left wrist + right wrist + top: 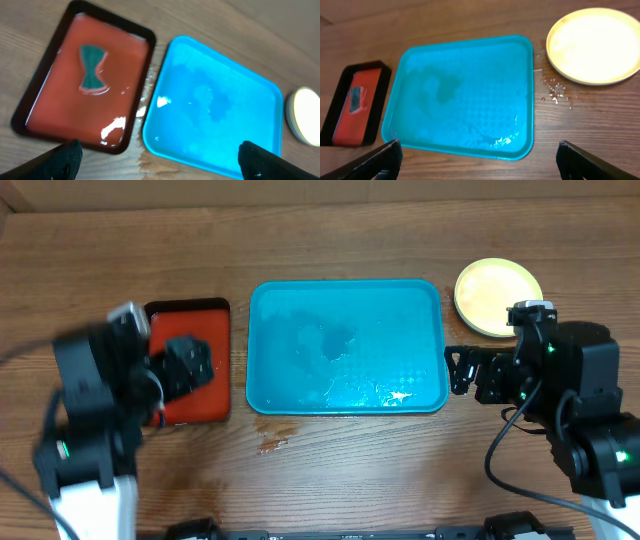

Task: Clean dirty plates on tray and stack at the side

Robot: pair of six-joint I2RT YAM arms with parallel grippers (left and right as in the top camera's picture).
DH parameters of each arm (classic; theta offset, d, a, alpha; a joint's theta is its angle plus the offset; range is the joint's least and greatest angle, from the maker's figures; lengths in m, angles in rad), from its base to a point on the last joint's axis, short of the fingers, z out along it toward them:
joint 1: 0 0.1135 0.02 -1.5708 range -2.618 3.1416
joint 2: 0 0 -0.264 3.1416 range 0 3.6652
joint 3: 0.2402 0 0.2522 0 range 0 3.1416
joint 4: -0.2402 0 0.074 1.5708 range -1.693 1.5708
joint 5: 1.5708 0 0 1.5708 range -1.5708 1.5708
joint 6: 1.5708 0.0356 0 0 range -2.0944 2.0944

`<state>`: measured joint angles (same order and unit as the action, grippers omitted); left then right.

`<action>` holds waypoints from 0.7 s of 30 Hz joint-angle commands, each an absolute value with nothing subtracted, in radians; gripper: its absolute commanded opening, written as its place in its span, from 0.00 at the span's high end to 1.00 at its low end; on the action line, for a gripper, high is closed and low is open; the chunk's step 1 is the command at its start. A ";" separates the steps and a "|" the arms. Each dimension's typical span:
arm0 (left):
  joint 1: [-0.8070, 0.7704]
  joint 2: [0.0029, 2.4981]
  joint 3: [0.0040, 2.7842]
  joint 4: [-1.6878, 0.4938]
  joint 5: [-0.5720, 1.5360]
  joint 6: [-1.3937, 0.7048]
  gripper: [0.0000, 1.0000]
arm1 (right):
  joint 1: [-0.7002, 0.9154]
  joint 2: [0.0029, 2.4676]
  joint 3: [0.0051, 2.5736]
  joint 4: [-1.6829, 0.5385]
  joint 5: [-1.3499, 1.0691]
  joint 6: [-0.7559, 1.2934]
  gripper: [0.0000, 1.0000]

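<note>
The turquoise tray (pixel 345 345) lies mid-table with nothing on it but a wet film; it also shows in the left wrist view (pixel 215 117) and the right wrist view (pixel 462 95). The plates (pixel 497 297) stand in a stack on the table right of the tray, a pale yellow-green one on top, also in the right wrist view (pixel 594 45) and at the right edge of the left wrist view (pixel 304 115). My left gripper (pixel 157 160) is open and empty above the red tray. My right gripper (pixel 477 160) (pixel 458 370) is open and empty, raised right of the tray.
A smaller red tray (pixel 190 365) with a black rim lies left of the turquoise one, with a dark green sponge (pixel 92 67) in it. Water marks darken the wood at the tray's front left corner (pixel 272 444) and next to the plates (pixel 557 92).
</note>
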<state>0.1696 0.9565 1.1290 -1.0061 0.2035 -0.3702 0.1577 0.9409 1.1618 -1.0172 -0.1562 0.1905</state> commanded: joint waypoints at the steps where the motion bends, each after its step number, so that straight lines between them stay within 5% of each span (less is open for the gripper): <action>1: 0.168 0.849 0.996 -0.960 0.142 -0.492 0.00 | 0.157 0.939 1.154 -1.005 -0.131 0.206 0.00; 21: 0.168 0.901 0.905 -1.028 0.142 -0.580 0.01 | 0.157 1.160 1.154 -1.007 -0.131 0.206 0.00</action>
